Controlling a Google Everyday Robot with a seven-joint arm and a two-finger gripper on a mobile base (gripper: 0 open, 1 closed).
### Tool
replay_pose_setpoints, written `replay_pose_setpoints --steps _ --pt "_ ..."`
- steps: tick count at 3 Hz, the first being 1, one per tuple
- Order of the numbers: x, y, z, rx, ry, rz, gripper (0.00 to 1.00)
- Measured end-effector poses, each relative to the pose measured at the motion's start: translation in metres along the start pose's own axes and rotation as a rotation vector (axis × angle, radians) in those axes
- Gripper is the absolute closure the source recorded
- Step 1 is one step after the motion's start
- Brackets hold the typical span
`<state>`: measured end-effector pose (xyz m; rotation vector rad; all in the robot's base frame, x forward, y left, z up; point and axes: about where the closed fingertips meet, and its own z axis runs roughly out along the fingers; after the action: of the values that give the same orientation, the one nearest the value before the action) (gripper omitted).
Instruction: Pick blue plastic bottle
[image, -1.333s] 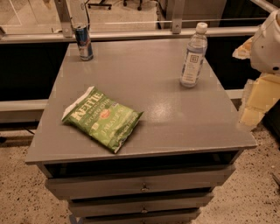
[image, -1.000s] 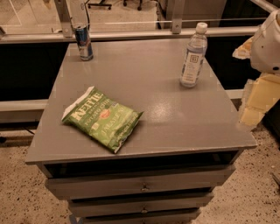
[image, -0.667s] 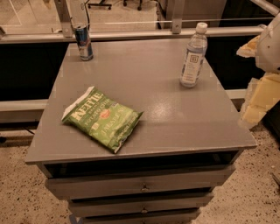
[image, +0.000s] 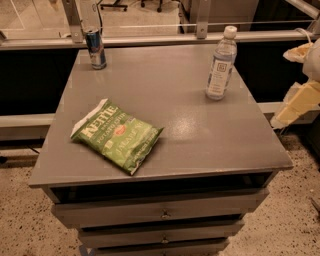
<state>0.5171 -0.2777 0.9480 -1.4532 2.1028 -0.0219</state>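
The blue plastic bottle (image: 220, 64) stands upright at the table's far right. It is clear and bluish, with a white cap and a white label with a small dark square. My gripper (image: 296, 104) is a cream-coloured shape at the right edge of the view. It hangs beyond the table's right side, to the right of the bottle and a little nearer, well apart from it. It holds nothing that I can see.
A blue-and-silver can (image: 94, 48) stands at the far left corner. A green Kettle chip bag (image: 116, 135) lies flat at the front left. The grey table (image: 190, 135) has drawers (image: 162, 214) below its top. A metal rail (image: 160, 39) runs behind the table.
My arm has shifted slightly to the right at the edge of the view. The bottle, can and chip bag have not moved.
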Motion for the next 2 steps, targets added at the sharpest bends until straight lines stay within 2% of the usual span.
replay_pose_setpoints --steps 1,2 --pt "0.004 -0.032 0.028 0.043 -0.151 0.068 0.00" --pt "-0.004 -0.056 0.059 0.076 -0.313 0.135 0.00"
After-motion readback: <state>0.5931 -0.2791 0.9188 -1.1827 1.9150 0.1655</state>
